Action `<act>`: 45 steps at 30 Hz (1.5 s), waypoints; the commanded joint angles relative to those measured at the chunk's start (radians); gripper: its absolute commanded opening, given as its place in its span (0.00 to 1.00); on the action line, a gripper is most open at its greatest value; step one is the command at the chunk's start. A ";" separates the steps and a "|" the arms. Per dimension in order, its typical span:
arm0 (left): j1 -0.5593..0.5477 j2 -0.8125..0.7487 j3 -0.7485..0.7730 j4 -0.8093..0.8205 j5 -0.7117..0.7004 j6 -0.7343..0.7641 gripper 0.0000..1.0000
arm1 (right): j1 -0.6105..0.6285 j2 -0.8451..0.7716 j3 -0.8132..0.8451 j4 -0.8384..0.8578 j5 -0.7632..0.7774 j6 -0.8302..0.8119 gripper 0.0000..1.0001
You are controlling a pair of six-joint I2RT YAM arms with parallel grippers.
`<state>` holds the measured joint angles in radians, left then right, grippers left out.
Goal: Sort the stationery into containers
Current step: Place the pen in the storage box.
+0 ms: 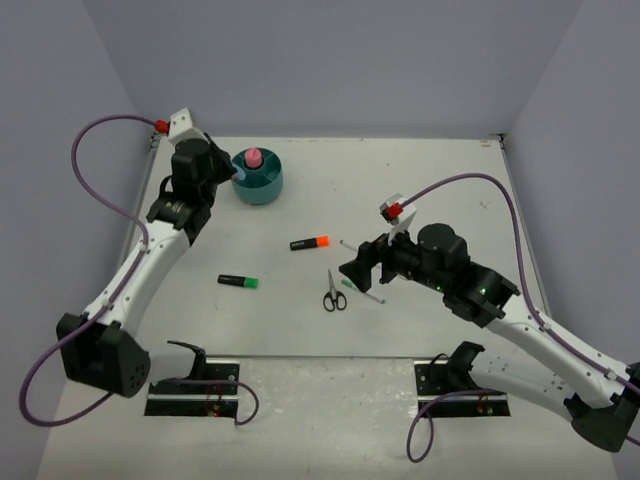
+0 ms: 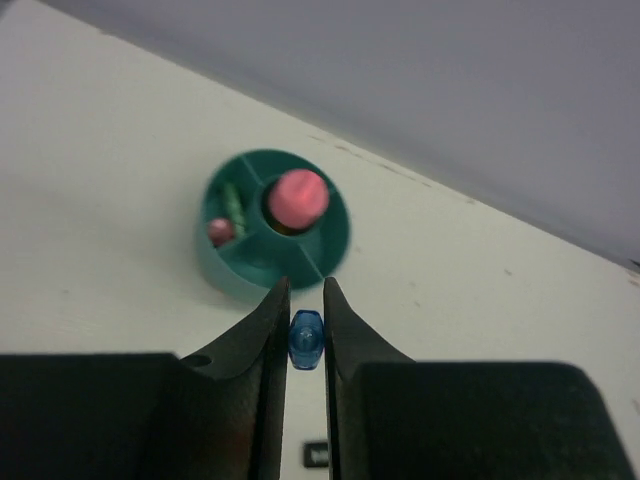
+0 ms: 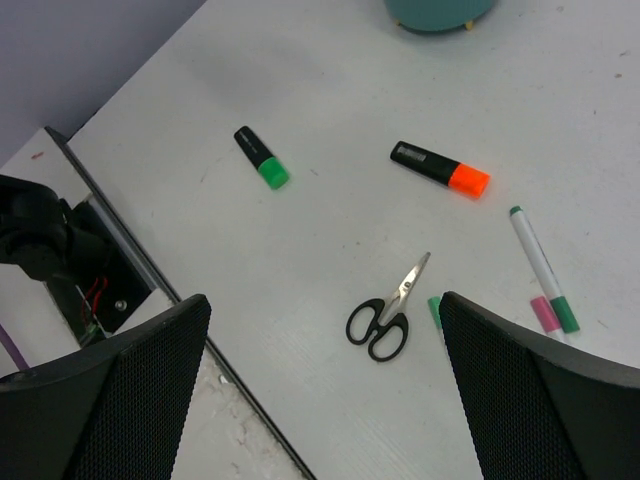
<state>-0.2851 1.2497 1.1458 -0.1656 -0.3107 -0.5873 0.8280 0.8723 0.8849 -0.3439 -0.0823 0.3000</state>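
From above, the left hand (image 1: 226,172) hangs at the far left of the worktop (image 1: 420,180), just beside the organiser (image 1: 268,188). It is probably placed there for a drop, though what it carries is hidden from this angle. The right hand (image 1: 352,270) hovers high, right of centre, over loose items: scissors (image 1: 334,293), an orange highlighter (image 1: 310,243), a green highlighter (image 1: 238,281) further left, and thin pens (image 1: 366,294).

The left wrist view shows the left hand (image 2: 305,290) clenched on a blue marker (image 2: 305,340), held end-on and short of the organiser (image 2: 215,262). A pink tube (image 2: 297,197) fills the centre well, and a green marker (image 2: 235,205) and a pink one (image 2: 221,231) sit in the left compartments. The near compartment looks free and is likely the target. The tall tube could catch a marker carried over too low.

In the right wrist view, the right hand (image 3: 322,300) is spread wide with nothing in it, above the scissors (image 3: 385,315), which suggests these are its next pick. The pens (image 3: 540,265) lie close on the right and may get nudged.
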 commanded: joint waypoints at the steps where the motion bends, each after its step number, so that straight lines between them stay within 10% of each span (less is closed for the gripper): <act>1: 0.093 0.194 0.190 0.050 -0.185 0.089 0.00 | -0.004 -0.010 -0.041 0.013 0.026 0.019 0.99; 11: 0.150 0.554 0.415 0.196 -0.092 0.244 0.00 | -0.004 -0.104 -0.066 0.000 0.019 -0.003 0.99; 32: 0.179 0.690 0.261 0.317 0.038 0.165 0.01 | -0.004 -0.066 -0.068 -0.001 -0.007 -0.010 0.99; 45: 0.192 0.482 0.238 0.284 0.145 0.051 0.72 | -0.004 -0.007 -0.064 -0.005 0.020 -0.007 0.99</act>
<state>-0.0975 1.8832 1.3762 0.0856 -0.1904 -0.4801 0.8280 0.8470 0.8127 -0.3522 -0.0869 0.2981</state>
